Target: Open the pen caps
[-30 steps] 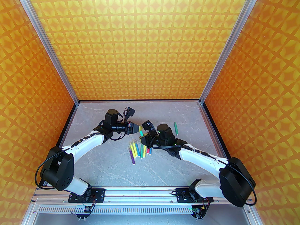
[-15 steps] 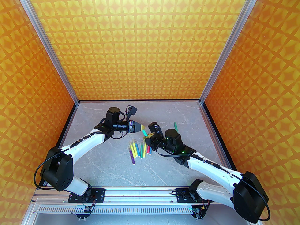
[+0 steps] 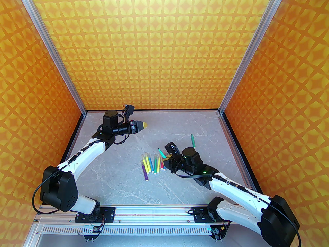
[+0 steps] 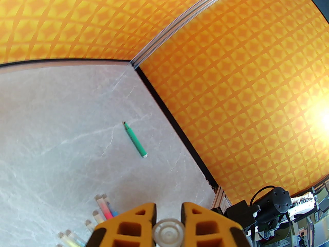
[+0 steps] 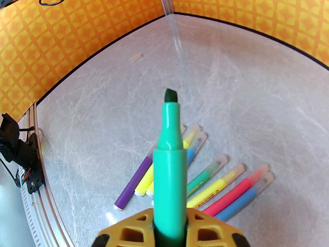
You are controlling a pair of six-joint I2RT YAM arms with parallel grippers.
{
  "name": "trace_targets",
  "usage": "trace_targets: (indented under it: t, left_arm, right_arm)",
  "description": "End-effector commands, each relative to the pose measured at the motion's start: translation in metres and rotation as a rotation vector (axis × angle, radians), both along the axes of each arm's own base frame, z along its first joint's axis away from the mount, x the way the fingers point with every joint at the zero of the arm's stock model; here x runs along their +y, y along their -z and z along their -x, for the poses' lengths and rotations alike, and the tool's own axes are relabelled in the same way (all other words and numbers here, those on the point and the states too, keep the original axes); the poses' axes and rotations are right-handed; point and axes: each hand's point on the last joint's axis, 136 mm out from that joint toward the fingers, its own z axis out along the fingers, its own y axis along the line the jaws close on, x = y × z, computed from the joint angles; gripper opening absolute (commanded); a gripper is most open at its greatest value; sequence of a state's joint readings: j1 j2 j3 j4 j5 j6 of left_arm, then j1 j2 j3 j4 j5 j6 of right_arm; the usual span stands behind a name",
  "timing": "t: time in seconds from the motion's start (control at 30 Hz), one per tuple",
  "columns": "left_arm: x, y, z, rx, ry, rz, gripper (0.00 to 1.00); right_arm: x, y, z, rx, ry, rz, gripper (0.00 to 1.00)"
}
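Clock set on the overhead view, 12 o'clock being the far wall.

Left gripper: I am pinching a tiny clear, colourless plastic pen cap between my yellow fingers. They are pressing in on its two sides, and its round end is facing my wrist camera. I am hanging over the grey marbled table near its 12 o'clock edge, pointing toward 3 o'clock, at about 11 o'clock from the row of markers and well apart from my other arm.

Right gripper: I am clamping a teal-green plastic marker by its lower barrel. Its dark chisel tip is standing bare and aiming toward 11 o'clock.

Row of short capped markers: they are lying side by side on the table, just beside my right gripper at its 9 o'clock. Purple, yellow, blue, green and pink-red barrels are showing. Their clear caps are sitting on the 12 o'clock ends.

Loose green marker: it is lying alone on the table at 2 o'clock from my right gripper, bare tip toward 12 o'clock and white plug toward 6.

Small pale oblong: it is lying apart near the wall, too small to identify.
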State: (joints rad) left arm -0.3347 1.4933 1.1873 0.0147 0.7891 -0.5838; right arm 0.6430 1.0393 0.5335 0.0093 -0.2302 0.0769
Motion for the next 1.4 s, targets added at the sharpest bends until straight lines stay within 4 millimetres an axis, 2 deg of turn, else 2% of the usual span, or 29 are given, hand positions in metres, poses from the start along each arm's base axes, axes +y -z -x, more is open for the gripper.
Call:
trace_targets:
  t: [0.0, 0.2, 0.47, 0.67, 0.93, 1.03, 1.23, 1.37]
  left_arm:
    - [0.014, 0.002, 0.001, -0.019, -0.047, -0.102, 0.00]
    - [0.061, 0.049, -0.003, 0.040, -0.216, -0.404, 0.00]
    - [0.134, 0.101, -0.003, 0.135, -0.394, -0.775, 0.00]
    - [0.177, 0.127, -0.005, 0.213, -0.478, -0.890, 0.00]
    - [0.209, 0.166, -0.019, 0.319, -0.520, -1.034, 0.00]
    - [0.224, 0.185, -0.024, 0.369, -0.531, -1.109, 0.00]
    - [0.239, 0.219, -0.034, 0.440, -0.515, -1.169, 0.00]
    - [0.242, 0.230, -0.040, 0.462, -0.507, -1.180, 0.00]
  right_arm:
    - [-0.023, 0.005, -0.019, -0.015, 0.150, 0.086, 0.00]
    - [-0.057, 0.008, -0.055, 0.041, 0.338, 0.148, 0.00]
    - [-0.118, 0.012, -0.105, 0.101, 0.576, 0.249, 0.00]
    - [-0.157, 0.014, -0.127, 0.131, 0.686, 0.297, 0.00]
    - [-0.223, 0.041, -0.146, 0.221, 0.847, 0.338, 0.00]
    - [-0.238, 0.053, -0.152, 0.250, 0.885, 0.331, 0.00]
    - [-0.253, 0.081, -0.163, 0.354, 0.904, 0.383, 0.00]
    - [-0.258, 0.098, -0.171, 0.410, 0.909, 0.389, 0.00]
